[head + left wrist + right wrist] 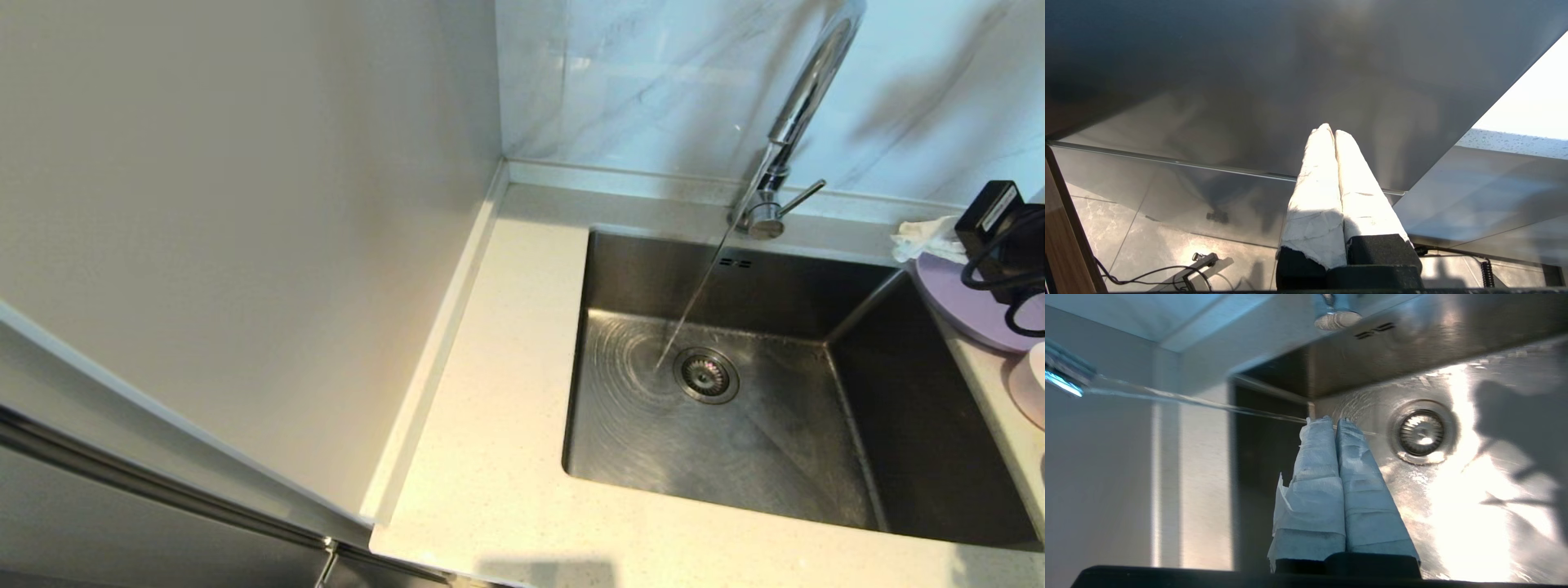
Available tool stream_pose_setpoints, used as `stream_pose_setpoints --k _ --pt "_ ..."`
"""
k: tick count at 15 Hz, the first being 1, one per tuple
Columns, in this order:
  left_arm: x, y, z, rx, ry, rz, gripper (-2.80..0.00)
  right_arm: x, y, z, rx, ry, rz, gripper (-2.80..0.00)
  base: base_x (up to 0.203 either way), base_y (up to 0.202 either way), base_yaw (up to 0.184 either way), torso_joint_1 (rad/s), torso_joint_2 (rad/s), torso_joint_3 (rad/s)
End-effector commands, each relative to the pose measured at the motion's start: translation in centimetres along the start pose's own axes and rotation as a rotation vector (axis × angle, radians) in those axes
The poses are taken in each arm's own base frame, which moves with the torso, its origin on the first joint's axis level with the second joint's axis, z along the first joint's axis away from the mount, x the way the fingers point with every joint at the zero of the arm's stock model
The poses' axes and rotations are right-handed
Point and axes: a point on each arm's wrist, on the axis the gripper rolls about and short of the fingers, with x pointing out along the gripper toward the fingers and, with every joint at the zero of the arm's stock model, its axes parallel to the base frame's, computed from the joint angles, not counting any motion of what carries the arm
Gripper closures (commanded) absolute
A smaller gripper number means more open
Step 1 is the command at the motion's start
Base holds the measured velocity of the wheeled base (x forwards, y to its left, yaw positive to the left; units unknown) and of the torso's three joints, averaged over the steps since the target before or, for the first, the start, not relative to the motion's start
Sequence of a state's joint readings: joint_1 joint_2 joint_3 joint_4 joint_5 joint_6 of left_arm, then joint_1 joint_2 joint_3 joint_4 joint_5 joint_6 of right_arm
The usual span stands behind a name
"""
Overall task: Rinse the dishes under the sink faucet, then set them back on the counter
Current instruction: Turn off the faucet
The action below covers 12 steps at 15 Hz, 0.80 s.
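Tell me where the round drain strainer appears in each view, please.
Head view: the drain strainer sits in the sink floor, beside where the water stream lands.
Left wrist view: not in it.
Right wrist view: the strainer lies beyond the shut right gripper.
Shared landmark: the overflow slots.

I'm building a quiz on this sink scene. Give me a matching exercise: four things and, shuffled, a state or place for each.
Things:
1. faucet
2. lilac plate
3. drain strainer
4. right gripper

States or places:
a. on the counter, right of the sink
b. shut, holding nothing
c. running water
d. in the basin floor

Pairs: 1-c, 2-a, 3-d, 4-b
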<state>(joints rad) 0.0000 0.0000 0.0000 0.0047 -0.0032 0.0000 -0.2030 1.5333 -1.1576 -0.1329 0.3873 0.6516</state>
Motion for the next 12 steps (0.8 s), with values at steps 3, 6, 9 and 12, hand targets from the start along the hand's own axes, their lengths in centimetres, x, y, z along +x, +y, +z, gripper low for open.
stream_pose_setpoints --k 3,6,9,12 --pt "0.0 0.0 0.0 0.0 0.0 -0.001 0.0 3.7 -2.7 -0.3 0.158 0.042 0.237 0.0 0.0 0.0 0.0 0.0 0.0 0.0" --pt "0.0 0.0 0.0 0.0 0.0 0.0 0.0 4.9 -5.3 0.2 0.264 0.133 0.408 0.0 0.0 0.0 0.0 0.0 0.0 0.0" --pt "0.0 0.0 0.0 0.0 0.0 -0.001 0.0 7.1 -7.5 -0.5 0.231 0.127 0.484 0.0 0.0 0.0 0.0 0.0 0.0 0.0" --pt "0.0 0.0 0.0 0.0 0.0 -0.001 0.0 8.6 -8.4 -0.7 0.163 0.114 0.552 0.0 0.0 0.0 0.0 0.0 0.0 0.0"
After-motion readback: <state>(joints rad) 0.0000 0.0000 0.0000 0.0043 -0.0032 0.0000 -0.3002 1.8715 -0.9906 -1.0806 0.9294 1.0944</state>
